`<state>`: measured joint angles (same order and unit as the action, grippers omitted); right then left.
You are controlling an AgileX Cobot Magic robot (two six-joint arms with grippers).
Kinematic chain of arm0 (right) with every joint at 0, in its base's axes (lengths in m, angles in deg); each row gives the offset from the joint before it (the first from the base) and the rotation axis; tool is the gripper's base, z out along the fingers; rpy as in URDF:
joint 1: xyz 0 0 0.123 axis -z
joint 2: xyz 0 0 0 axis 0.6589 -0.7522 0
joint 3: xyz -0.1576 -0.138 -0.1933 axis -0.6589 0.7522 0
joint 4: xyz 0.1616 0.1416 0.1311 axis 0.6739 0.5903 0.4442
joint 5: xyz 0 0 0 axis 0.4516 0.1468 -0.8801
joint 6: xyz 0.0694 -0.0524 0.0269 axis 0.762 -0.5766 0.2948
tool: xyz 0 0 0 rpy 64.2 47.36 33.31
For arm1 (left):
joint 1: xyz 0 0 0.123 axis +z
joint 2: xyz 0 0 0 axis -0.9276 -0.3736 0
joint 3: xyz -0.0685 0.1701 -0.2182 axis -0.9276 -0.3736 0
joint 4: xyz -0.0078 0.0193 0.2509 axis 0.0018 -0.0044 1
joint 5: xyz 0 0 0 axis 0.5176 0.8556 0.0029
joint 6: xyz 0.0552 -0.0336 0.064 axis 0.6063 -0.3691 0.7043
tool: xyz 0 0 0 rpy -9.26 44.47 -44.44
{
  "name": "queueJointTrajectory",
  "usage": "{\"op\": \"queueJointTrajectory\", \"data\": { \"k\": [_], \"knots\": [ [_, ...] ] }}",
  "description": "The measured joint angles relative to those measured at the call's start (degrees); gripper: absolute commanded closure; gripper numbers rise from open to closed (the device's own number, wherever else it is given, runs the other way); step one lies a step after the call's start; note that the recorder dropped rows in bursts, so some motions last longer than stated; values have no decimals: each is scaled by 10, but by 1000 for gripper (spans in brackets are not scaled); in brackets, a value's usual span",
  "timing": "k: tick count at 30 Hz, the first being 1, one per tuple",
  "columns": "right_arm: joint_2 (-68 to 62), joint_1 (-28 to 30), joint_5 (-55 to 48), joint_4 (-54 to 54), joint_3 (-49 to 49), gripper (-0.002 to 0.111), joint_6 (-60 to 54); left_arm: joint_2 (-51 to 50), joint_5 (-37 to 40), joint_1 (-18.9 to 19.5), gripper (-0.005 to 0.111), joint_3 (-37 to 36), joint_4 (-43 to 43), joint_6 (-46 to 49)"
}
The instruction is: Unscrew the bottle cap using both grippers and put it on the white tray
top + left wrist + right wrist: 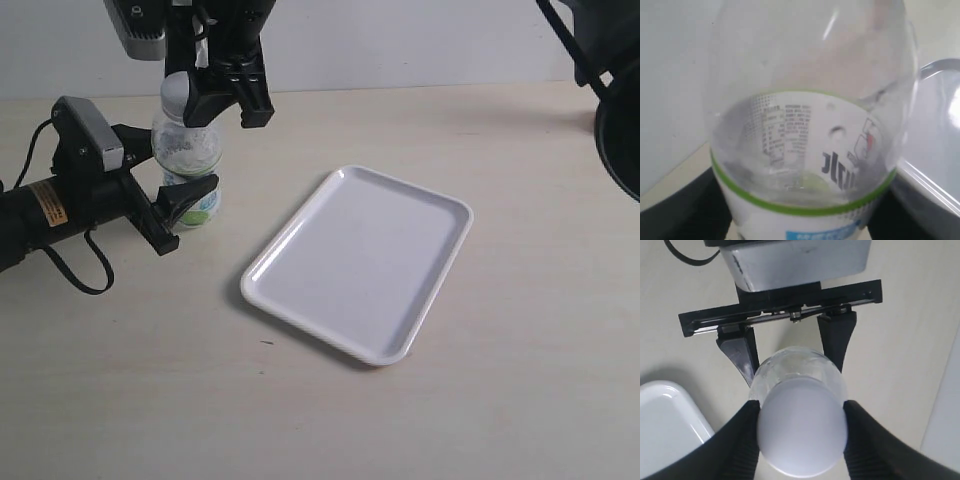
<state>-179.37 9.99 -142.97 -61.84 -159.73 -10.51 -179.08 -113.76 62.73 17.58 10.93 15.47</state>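
The clear bottle [187,165] with its green-edged label is held upright above the table, left of the white tray [360,262]. My left gripper [180,168] reaches in from the left and is shut on the bottle's body; its dark fingers [682,212] flank the bottle [805,150] in the left wrist view. My right gripper [215,100] comes down from above. Its ribbed fingers [737,445] press both sides of the white bottle cap [802,432], which sits on the bottle's neck. The cap [173,88] is half hidden in the exterior view.
A black cable [85,270] loops on the table beside the left arm. Dark arm structure [612,100] hangs at the upper right. The tray's corner [667,425] lies close beside the bottle. A pale wall runs along the table's back edge.
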Motion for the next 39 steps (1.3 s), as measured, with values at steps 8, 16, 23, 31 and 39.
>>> {"op": "queueJointTrajectory", "data": {
  "k": [8,16,23,31,39],
  "knots": [
    [0,0,-4,1,0,108,-84,0,1,0,56,0,0,3],
    [0,0,-3,2,0,108,-171,0,2,0,56,0,-3,5],
    [0,0,6,2,0,108,-234,0,3,0,56,0,-7,5],
    [0,0,8,-1,0,108,-312,0,7,0,56,0,-7,-7],
    [-2,0,28,-2,0,108,-360,0,7,1,56,0,-12,-36]
  ]
}}
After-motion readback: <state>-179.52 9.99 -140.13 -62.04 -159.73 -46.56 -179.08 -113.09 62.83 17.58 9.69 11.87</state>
